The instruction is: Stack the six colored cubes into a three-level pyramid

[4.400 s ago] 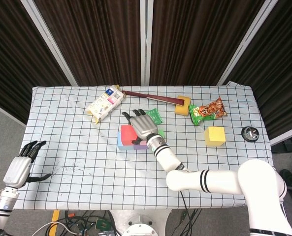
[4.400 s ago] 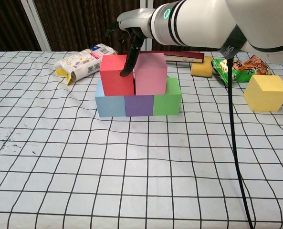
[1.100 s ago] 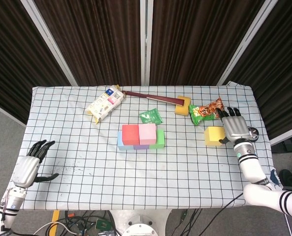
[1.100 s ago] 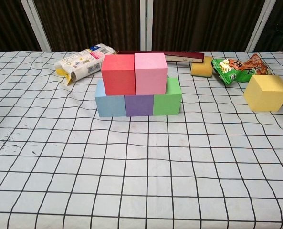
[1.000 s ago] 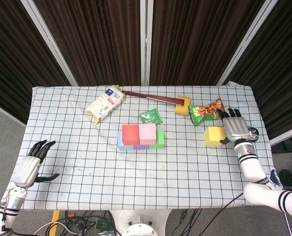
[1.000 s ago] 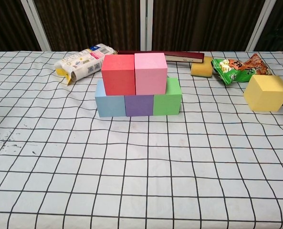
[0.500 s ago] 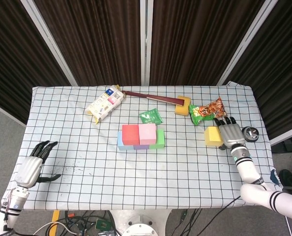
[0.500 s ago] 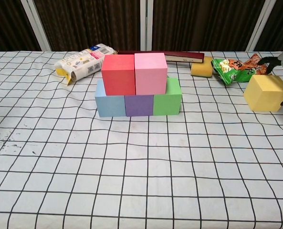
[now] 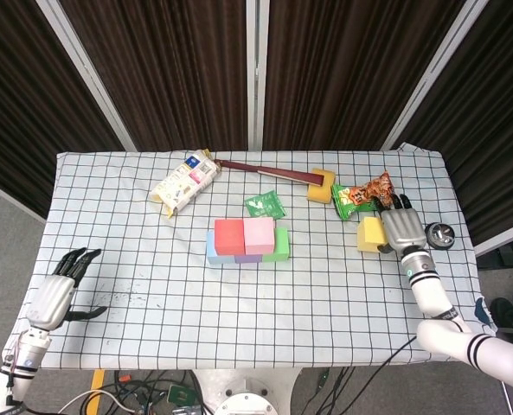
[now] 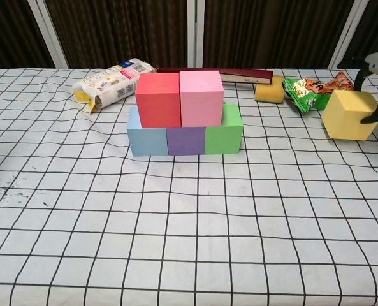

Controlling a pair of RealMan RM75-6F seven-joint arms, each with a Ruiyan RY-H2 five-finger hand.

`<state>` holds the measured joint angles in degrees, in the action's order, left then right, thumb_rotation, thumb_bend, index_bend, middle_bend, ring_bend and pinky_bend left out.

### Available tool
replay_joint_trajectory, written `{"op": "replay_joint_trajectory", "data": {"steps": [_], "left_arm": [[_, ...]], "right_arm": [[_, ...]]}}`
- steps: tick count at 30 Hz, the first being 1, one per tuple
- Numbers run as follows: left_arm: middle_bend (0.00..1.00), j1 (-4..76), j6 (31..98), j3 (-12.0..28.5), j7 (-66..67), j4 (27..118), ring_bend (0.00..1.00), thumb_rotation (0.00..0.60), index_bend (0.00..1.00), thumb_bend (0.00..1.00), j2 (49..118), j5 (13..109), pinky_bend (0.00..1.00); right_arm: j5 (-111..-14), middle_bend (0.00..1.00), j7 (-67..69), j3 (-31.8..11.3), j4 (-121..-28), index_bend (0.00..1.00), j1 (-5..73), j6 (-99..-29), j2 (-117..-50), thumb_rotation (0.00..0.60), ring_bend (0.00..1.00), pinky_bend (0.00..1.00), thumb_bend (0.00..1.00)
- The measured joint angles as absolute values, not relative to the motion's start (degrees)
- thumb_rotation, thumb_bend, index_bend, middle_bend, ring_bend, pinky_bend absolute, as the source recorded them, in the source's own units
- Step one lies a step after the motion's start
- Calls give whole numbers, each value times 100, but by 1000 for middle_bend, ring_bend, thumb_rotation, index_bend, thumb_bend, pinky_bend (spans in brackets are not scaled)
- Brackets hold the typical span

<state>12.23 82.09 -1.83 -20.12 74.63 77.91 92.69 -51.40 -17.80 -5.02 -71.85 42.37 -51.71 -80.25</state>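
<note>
Checked tablecloth (image 9: pixel 152 285) over the table, dark curtains behind. Your left hand (image 9: pixel 55 294) hovers over the front-left corner, fingers spread, holding nothing. Mid-table: blue cube (image 10: pixel 146 138), purple cube (image 10: pixel 185 140) and green cube (image 10: pixel 225 131) in a row, touching; red cube (image 10: pixel 158 99) and pink cube (image 10: pixel 201 97) sit on top, side by side. Yellow cube (image 10: pixel 348 115) is near the right edge, tilted, gripped by your right hand (image 9: pixel 398 228), thumb on its right face.
</note>
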Motion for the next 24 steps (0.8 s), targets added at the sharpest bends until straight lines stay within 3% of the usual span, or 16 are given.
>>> {"op": "replay_joint_trajectory", "data": {"steps": [6, 13, 24], "left_arm": [[106, 1234, 8221, -162, -2016, 7475, 22, 600, 57, 0, 7791, 9262, 69], [106, 1221, 8254, -132, -1971, 7513, 22, 600, 57, 0, 7753, 9226, 69], [106, 1224, 8327, -77, -1935, 7524, 22, 600, 57, 0, 7714, 9218, 69]], "right_arm": [[-5216, 492, -1450, -1071, -7936, 0, 4374, -5226, -7556, 600, 48, 0, 116], [-4676, 490, -2105, -1782, -9233, 0, 5099, -5122, -6933, 600, 48, 0, 92], [-2556, 518, -3872, -2038, -10017, 0, 6722, -5218, -6970, 600, 63, 0, 57]]}}
